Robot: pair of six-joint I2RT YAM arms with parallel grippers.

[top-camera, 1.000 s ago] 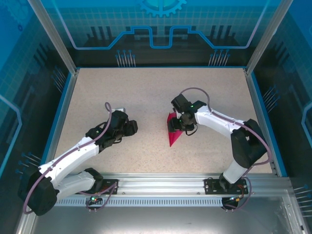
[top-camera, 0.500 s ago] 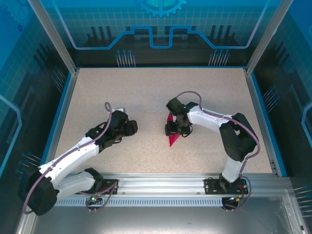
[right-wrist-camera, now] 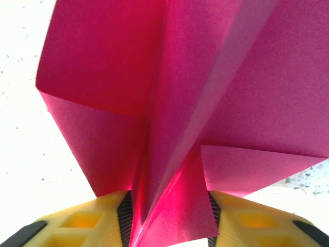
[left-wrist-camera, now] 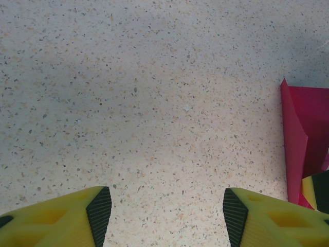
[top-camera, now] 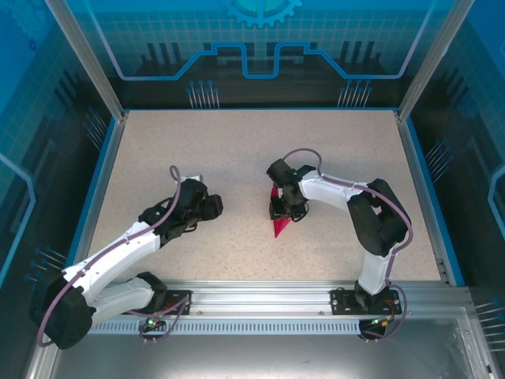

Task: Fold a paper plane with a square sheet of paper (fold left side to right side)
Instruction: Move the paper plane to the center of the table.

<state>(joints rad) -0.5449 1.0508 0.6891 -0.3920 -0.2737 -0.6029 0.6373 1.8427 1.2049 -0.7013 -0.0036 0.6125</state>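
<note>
Magenta paper, folded into a pointed paper plane [top-camera: 277, 227], lies near the middle of the speckled tabletop [top-camera: 197, 150] in the overhead view. Its nose points at the near edge and its rear half is hidden beneath the right gripper [top-camera: 282, 210]. The right arm reaches in from its base at the near right, elbow bent sharply, wrist turned down onto the paper. The left gripper [top-camera: 213, 207] hovers well apart to the left of the plane, fingers pointed toward it, its arm stretched diagonally from the near-left base.

From the left wrist, the left gripper [left-wrist-camera: 167, 211] shows its two yellow fingers with black pads [left-wrist-camera: 99, 213] spread wide over bare tabletop, holding and touching nothing. The paper plane [left-wrist-camera: 300, 139] sits at the right edge of that view, beyond the right-hand finger, with a yellow-and-black fingertip of the other arm against it at the lower right.

From the right wrist, the paper plane [right-wrist-camera: 169, 92] fans out directly ahead of the right gripper [right-wrist-camera: 169, 218], its central fold running down between the two fingers. The black pads [right-wrist-camera: 125, 211] are closing from both sides, not yet pinching the bunched layers of the centre crease. The wings flare loosely to left and right.
</note>
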